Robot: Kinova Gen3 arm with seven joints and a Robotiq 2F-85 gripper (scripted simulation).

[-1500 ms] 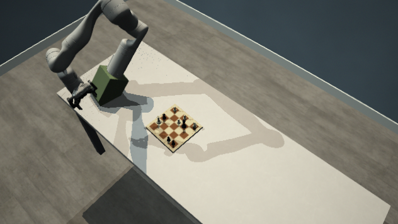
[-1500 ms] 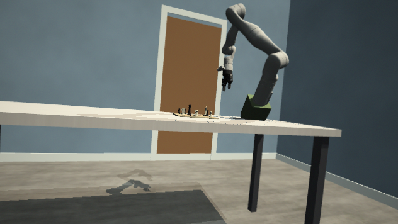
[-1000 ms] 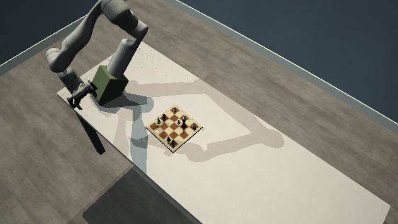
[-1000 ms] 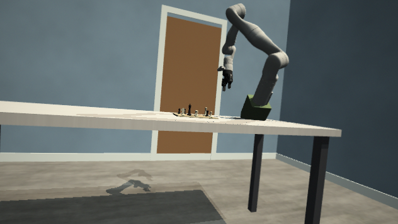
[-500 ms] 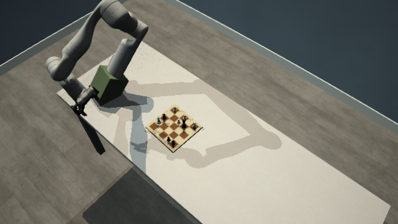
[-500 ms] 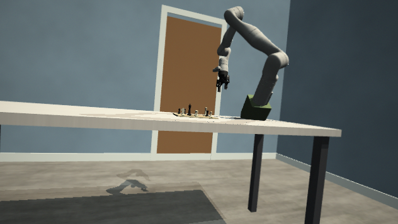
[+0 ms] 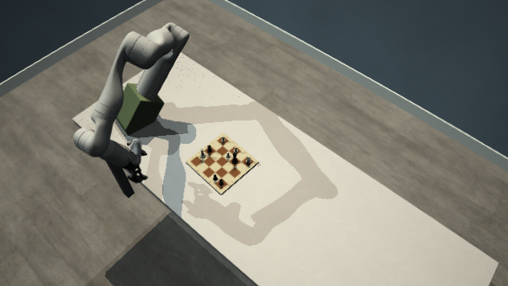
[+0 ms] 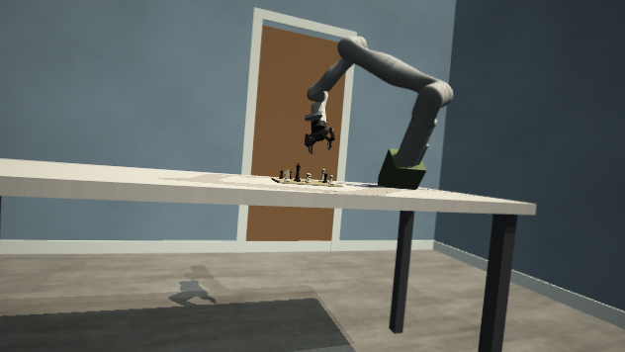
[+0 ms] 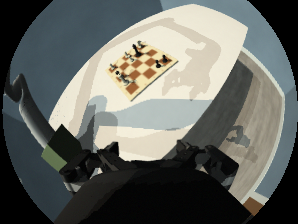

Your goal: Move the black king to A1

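Table (image 8: pixel 148 185) is stretching long and pale across the room, below the gripper. Arm (image 8: pixel 391 64) is arching up from its green pedestal (image 8: pixel 393 179) and bending down. Chessboard (image 7: pixel 201 172) is lying well below the gripper and off to one side of it. Gripper (image 8: pixel 319 141) is hanging released, fingers spread, grasping nothing. Black king (image 7: pixel 235 160), tallest piece, is standing upright on the board, well apart from the gripper.

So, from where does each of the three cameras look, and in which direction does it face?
Top: high above, looking obliquely down at the small brown-and-cream chessboard on the long cream table; whole grey arm, green cube base.
Exterior: low, beside the table, facing the brown door; arm, open black gripper above the board.
Wrist: behind the gripper, looking down; dark fingers show.
All share the chessboard.
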